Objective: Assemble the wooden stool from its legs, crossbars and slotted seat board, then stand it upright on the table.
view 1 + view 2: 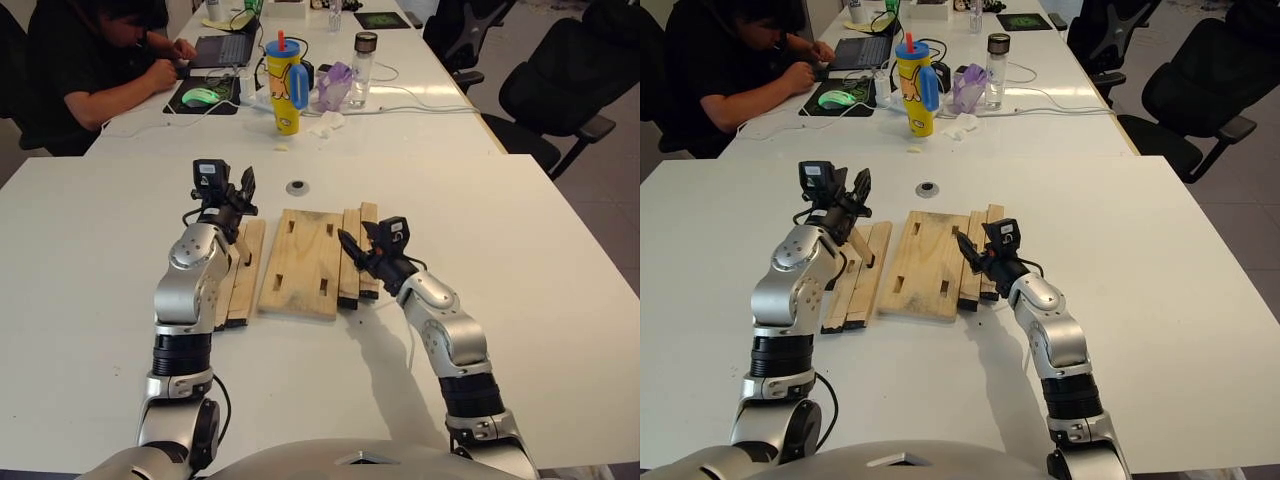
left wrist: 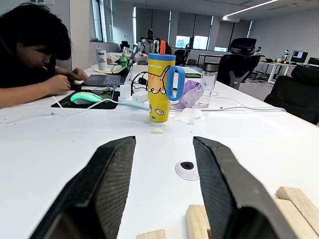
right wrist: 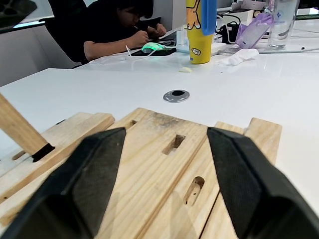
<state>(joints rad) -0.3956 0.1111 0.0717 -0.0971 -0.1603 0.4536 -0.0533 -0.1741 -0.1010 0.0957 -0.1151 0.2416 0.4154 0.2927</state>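
Both of my pincers are spread wide with nothing in them. My left pincer [image 1: 236, 192] is raised above the far end of the left-hand sticks [image 1: 252, 265], two of which lie flat under my forearm while a third stands up from them. My right pincer [image 1: 356, 240] hangs low over the right-hand bars [image 1: 364, 214]. The slotted seat board [image 1: 300, 262] lies flat between my two pincers, its slots facing up.

The worry on the right, as I judge it, is crowding: those bars lie packed side by side and tight against the board, so a finger coming down may land on wood instead of beside it, or close on two bars at once. A nudge could also slide the whole row, since the tabletop looks smooth. On the left, my own forearm is the hazard, because a careless swing could sweep the sticks askew.

The table [image 1: 520, 300] is plain white, with a round cable port [image 1: 297, 187] just beyond my left pincer. Farther off stands a second table [image 1: 430, 110] carrying a yellow cup [image 1: 284, 95] and a bottle [image 1: 361, 70], with black office chairs [image 1: 560, 90] beyond my right pincer.
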